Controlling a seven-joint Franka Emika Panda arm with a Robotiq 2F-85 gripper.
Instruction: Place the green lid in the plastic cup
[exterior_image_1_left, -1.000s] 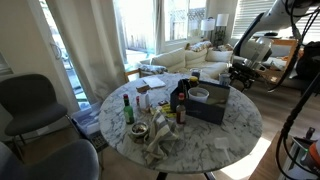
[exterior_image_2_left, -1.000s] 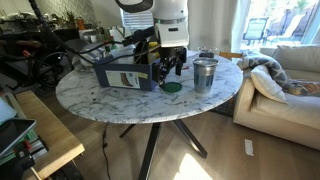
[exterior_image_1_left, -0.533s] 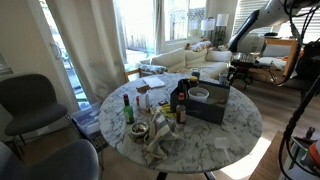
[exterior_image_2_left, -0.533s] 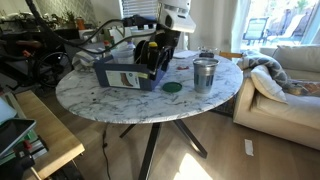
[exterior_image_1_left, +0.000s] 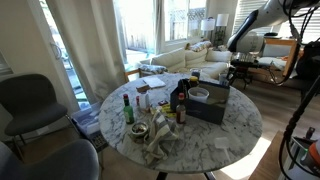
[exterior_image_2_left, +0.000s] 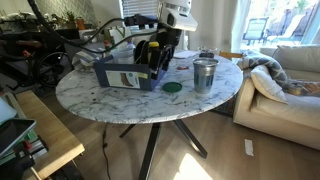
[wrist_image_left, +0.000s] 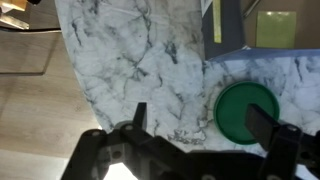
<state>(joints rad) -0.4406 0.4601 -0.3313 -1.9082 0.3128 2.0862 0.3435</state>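
- Hovering over the marble table (wrist_image_left: 130, 60), the gripper (wrist_image_left: 195, 115) holds nothing, its jaws spread wide.
- The green lid (wrist_image_left: 245, 110) lies flat beneath, untouched, near the cup (exterior_image_2_left: 205, 74).

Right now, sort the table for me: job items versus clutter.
Job: green lid, cup, open pincer.
Clutter: blue box, dark bottles, green bottle, crumpled cloth.
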